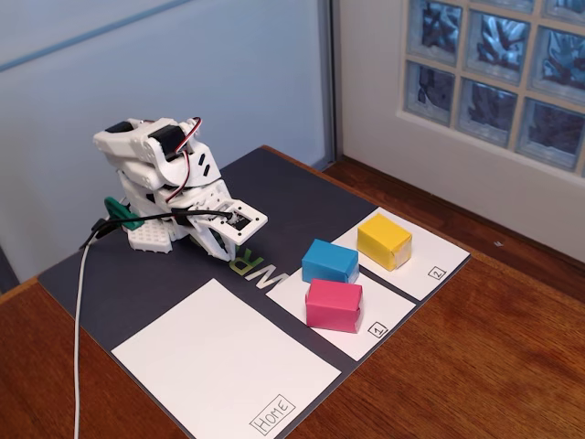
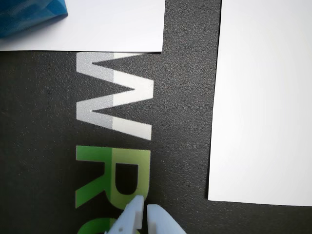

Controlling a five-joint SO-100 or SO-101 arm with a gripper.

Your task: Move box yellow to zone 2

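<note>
In the fixed view the yellow box (image 1: pixel 384 240) rests on the white sheet marked "2" (image 1: pixel 430 261), at the right of the dark mat. My gripper (image 1: pixel 222 245) is folded low near the arm's base, well to the left of the box, pointing down at the mat. In the wrist view the gripper (image 2: pixel 145 205) shows its two white fingertips nearly touching, with nothing between them, over the green lettering. The yellow box and the sheet marked "2" are out of the wrist view.
A blue block (image 1: pixel 330 262) and a pink block (image 1: pixel 333 305) sit on the sheet marked "1" (image 1: pixel 366 334). The large "Home" sheet (image 1: pixel 219 366) lies at the front. The blue block's corner (image 2: pixel 29 14) shows top left in the wrist view. A white cable (image 1: pixel 80 311) runs off the mat.
</note>
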